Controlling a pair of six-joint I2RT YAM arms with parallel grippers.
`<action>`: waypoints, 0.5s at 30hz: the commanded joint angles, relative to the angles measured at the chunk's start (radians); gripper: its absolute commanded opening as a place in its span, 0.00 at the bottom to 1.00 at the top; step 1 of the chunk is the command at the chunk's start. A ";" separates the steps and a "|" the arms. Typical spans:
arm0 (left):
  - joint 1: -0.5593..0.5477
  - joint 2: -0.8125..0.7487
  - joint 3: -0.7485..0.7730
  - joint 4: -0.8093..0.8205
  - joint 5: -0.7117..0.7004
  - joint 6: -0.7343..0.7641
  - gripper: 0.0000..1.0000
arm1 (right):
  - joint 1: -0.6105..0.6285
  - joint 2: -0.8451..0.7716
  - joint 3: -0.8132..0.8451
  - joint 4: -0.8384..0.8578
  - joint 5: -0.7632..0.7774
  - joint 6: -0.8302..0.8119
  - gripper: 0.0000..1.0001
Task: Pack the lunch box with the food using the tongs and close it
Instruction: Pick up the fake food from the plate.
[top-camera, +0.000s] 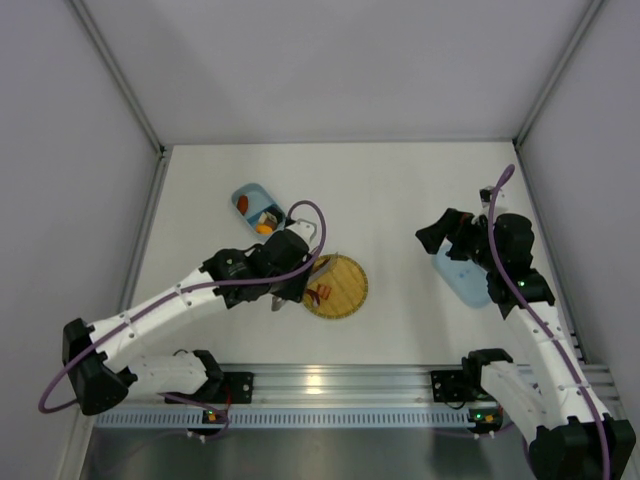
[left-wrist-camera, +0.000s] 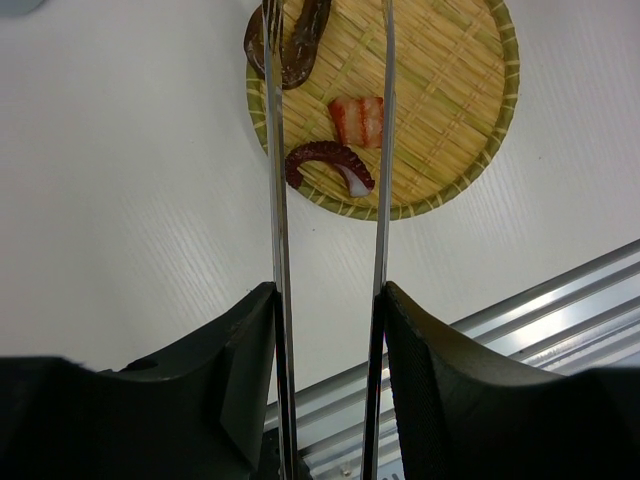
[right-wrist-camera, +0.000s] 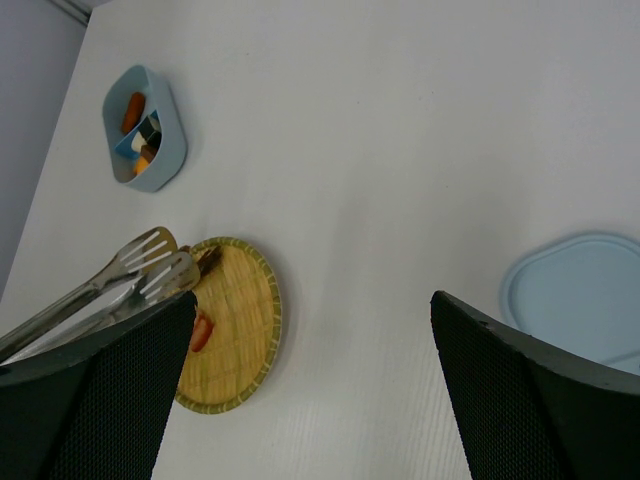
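Observation:
My left gripper (left-wrist-camera: 328, 290) is shut on the silver tongs (left-wrist-camera: 277, 200), one finger pressing each arm. The tongs' arms stand apart, with their tips over the far-left part of the yellow woven plate (left-wrist-camera: 450, 100). On the plate lies food: a brown piece (left-wrist-camera: 300, 45) by the left tip, a red-and-white piece (left-wrist-camera: 358, 120) and a dark red curled piece (left-wrist-camera: 322, 160). The light-blue lunch box (top-camera: 247, 194) sits beyond the left arm with several food pieces (top-camera: 264, 222) inside. My right gripper (top-camera: 432, 238) hangs open and empty next to the flat blue lid (top-camera: 465, 282).
A metal rail (top-camera: 340, 380) runs along the table's near edge. Grey walls close in the left, right and back. In the right wrist view the lunch box (right-wrist-camera: 172, 150), the plate (right-wrist-camera: 245, 320) and the lid (right-wrist-camera: 575, 300) lie well apart.

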 joint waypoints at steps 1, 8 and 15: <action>-0.004 -0.021 -0.017 0.014 -0.030 -0.010 0.50 | -0.015 -0.014 0.016 0.027 0.005 -0.011 1.00; -0.004 -0.007 -0.034 0.036 -0.010 -0.001 0.49 | -0.015 -0.012 0.018 0.026 0.008 -0.011 0.99; -0.004 0.005 -0.052 0.062 0.005 0.011 0.49 | -0.015 -0.014 0.016 0.027 0.008 -0.011 0.99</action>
